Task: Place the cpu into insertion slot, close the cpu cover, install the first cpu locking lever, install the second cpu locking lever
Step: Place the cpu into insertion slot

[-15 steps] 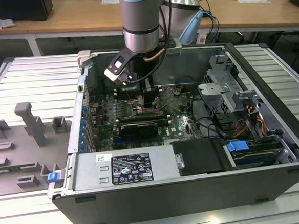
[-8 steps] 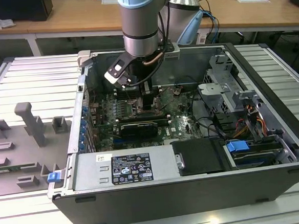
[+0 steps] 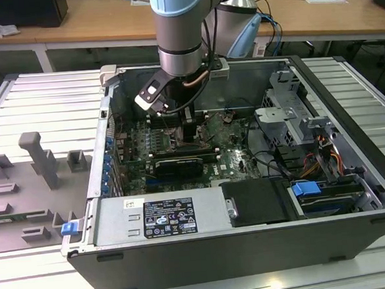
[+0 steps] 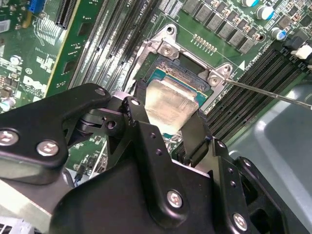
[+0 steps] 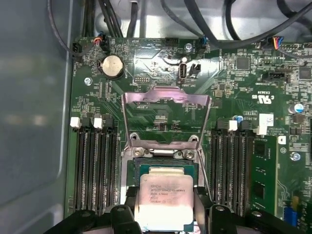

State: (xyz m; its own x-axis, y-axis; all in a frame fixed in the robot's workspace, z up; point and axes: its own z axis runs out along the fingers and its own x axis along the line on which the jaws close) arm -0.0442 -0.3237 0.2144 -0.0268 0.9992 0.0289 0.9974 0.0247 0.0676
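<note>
My gripper (image 4: 165,111) is shut on the cpu (image 4: 169,102), a pale silvery square chip held between two black fingers (image 4: 195,134). The chip hangs right at the insertion slot (image 4: 181,77), covering most of its dark centre; I cannot tell whether it is seated. In the first wrist view the cpu (image 5: 163,197) lies over the insertion slot (image 5: 165,165), and the cpu cover (image 5: 165,100) stands tilted open beyond it. A thin wire locking lever (image 4: 265,93) sticks out free beside the socket. In the exterior view the gripper (image 3: 193,136) is low over the motherboard inside the case.
Long memory slots (image 5: 95,165) flank the socket on both sides. A black graphics card (image 3: 175,165) lies near the gripper. A power supply (image 3: 158,216) fills the case front, and a drive cage with cables (image 3: 296,120) is at the exterior view's right. Grey fixtures (image 3: 42,161) stand outside at the left.
</note>
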